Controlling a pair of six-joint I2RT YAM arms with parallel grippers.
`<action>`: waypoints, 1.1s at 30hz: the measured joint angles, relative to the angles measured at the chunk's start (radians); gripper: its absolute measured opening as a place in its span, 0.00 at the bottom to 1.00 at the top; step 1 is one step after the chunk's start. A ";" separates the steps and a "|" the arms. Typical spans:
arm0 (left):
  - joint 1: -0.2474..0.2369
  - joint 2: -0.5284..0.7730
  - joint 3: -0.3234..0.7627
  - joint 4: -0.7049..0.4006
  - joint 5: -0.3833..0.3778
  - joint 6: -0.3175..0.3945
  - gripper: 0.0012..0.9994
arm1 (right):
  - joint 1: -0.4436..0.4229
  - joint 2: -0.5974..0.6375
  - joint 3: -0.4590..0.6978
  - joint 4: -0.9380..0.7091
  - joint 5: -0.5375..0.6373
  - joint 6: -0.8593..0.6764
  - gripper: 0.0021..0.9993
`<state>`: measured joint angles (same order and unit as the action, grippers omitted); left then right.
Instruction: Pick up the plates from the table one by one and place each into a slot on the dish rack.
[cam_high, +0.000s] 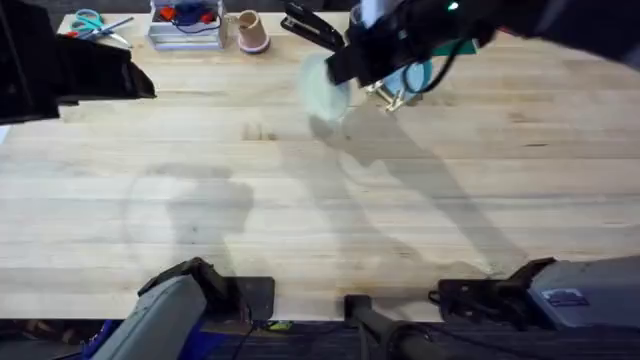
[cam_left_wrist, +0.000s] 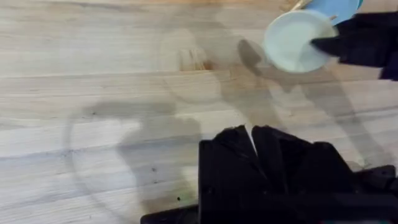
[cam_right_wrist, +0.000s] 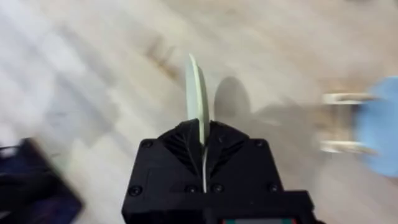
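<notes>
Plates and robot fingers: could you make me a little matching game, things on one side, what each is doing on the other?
Things:
1. Yellow-green plate
2. Blue plate
3. Left fingers
4. Scissors

States:
A. Standing in the rack
B. Lying at the table's far left corner
C. Held on edge by the right fingers
D. Closed, holding nothing, above bare wood

Pairs: 1-C, 2-A, 3-D, 4-B

Pale yellow-green plate (cam_high: 326, 88): small, round, plain, held on edge above the table (cam_high: 300, 200), at about 12 o'clock in the overhead view. Light blue plate (cam_high: 418, 76): standing upright in the light-wood dish rack (cam_high: 390, 97), just toward 3 o'clock of the first.
</notes>
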<state>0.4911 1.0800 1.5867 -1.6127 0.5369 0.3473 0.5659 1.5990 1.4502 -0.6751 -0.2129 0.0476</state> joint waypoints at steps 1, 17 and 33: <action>0.000 -0.010 0.000 0.000 -0.001 -0.001 0.10 | -0.002 -0.023 0.000 -0.007 0.036 -0.019 0.03; 0.000 -0.086 0.000 -0.003 -0.007 -0.011 1.00 | -0.011 -0.333 0.000 -0.179 0.459 -0.265 0.03; 0.000 -0.086 0.000 -0.077 -0.007 -0.011 1.00 | -0.137 -0.386 0.000 -0.187 0.422 -0.355 0.03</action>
<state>0.4911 0.9936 1.5867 -1.6897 0.5301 0.3364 0.4287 1.2125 1.4504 -0.8619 0.2089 -0.3077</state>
